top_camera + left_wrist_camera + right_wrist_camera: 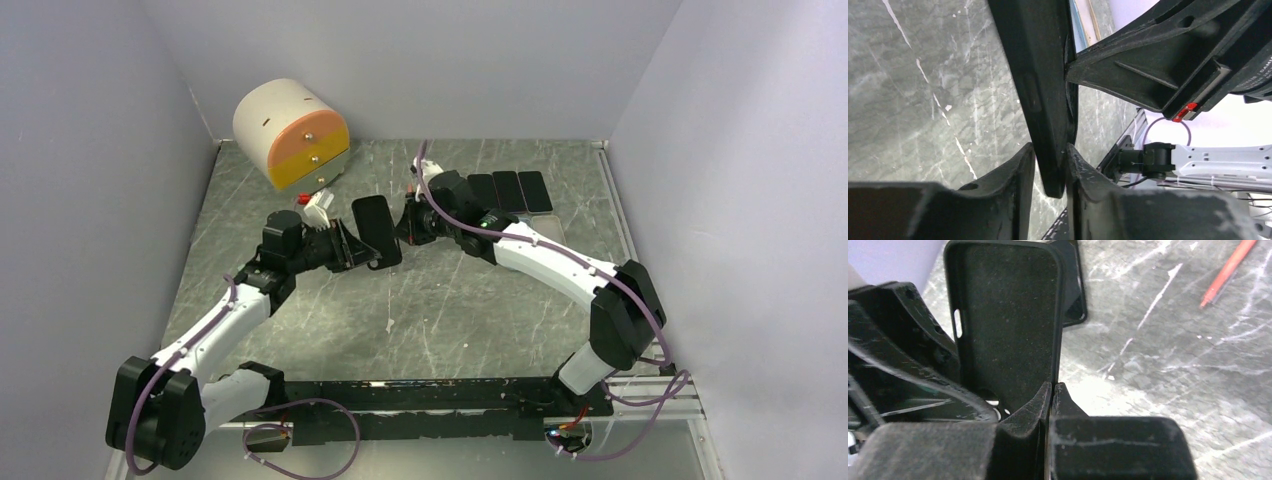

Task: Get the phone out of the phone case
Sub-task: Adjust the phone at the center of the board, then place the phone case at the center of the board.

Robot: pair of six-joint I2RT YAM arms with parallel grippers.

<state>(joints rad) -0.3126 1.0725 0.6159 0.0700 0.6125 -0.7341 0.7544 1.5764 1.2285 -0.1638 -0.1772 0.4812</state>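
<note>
Item: black felt-lined phone case, interior bare, held above the grey marbled counter. The left end effector is opening and the right end effector is clamped on its edge. A glossy black phone shows behind it (apparently freed): rigid, slick, best gripped across its long edges.

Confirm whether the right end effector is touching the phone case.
Touching. In the right wrist view, the right end effector has its fingers pinched on the phone case side wall, with no gap.

Only marking: white lettering on the black housing behind the right gripper. It is cropped and illegible.
</note>
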